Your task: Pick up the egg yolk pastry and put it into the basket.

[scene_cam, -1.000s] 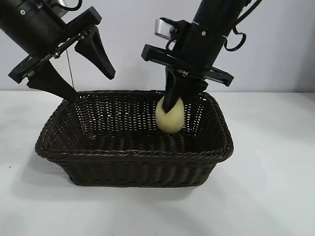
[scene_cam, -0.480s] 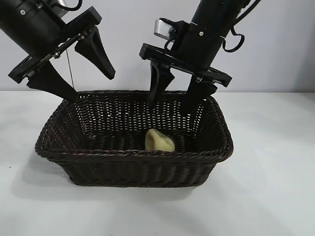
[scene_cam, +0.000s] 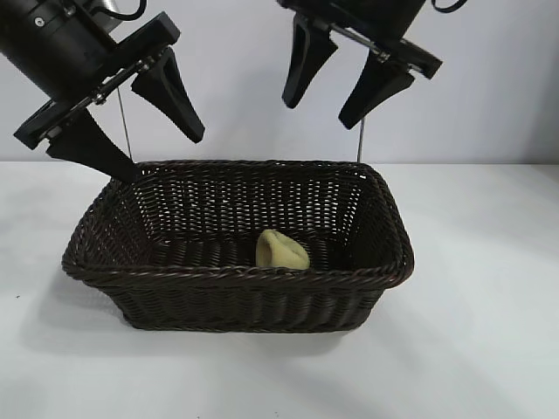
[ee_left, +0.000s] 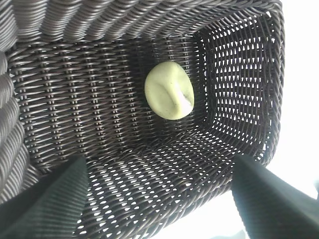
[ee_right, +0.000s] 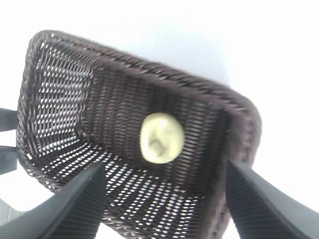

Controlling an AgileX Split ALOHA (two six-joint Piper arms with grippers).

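Pale yolk colour on dark weave

Under my black fingers, the egg yolk pastry is pale cream-yellow (greenish in wrist views); the basket is dark brown woven wicker on a white table.

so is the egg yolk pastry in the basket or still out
In. The egg yolk pastry lies on the floor of the basket, near its front wall. The right gripper is open above, empty; the left gripper hangs open over the basket's left end.

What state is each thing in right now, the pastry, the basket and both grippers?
egg yolk pastry: released, lying on the basket floor.
basket: upright on the table, holding the pastry.
right gripper: open, empty, above the basket.
left gripper: open, empty, over the basket's left end.
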